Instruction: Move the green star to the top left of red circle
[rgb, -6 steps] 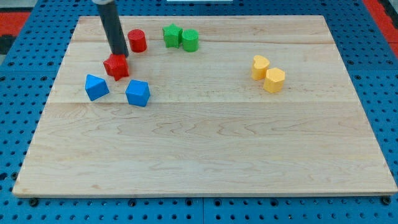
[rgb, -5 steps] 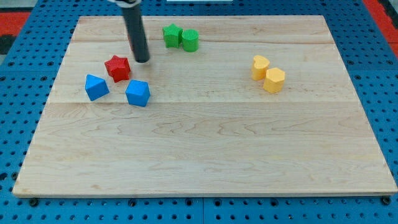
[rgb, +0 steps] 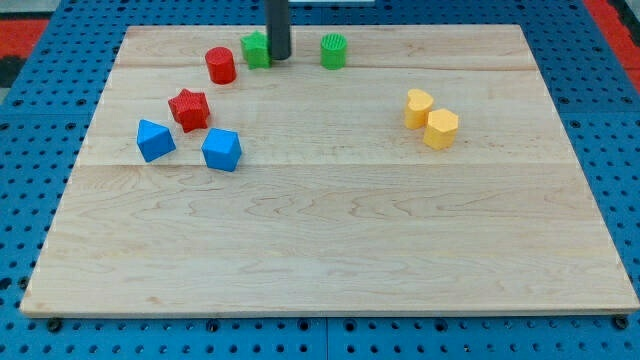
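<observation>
My tip (rgb: 279, 57) is touching the green star's (rgb: 256, 49) right side near the bench's (rgb: 330, 230) top edge; the red circle (rgb: 220, 66) is sitting just left. No jaws are fitted.

Red blocks: you are seeing two, a red circle (rgb: 220, 65) and a red star (rgb: 188, 108).
Green blocks: two, a green star (rgb: 256, 49) and a green cylinder (rgb: 333, 50).
Blue blocks: two, one blue block (rgb: 154, 140) and another blue block (rgb: 221, 150).
Yellow blocks: two, one yellow block (rgb: 418, 107) and another yellow block (rgb: 441, 128).
Boards: one wooden board (rgb: 330, 230).
</observation>
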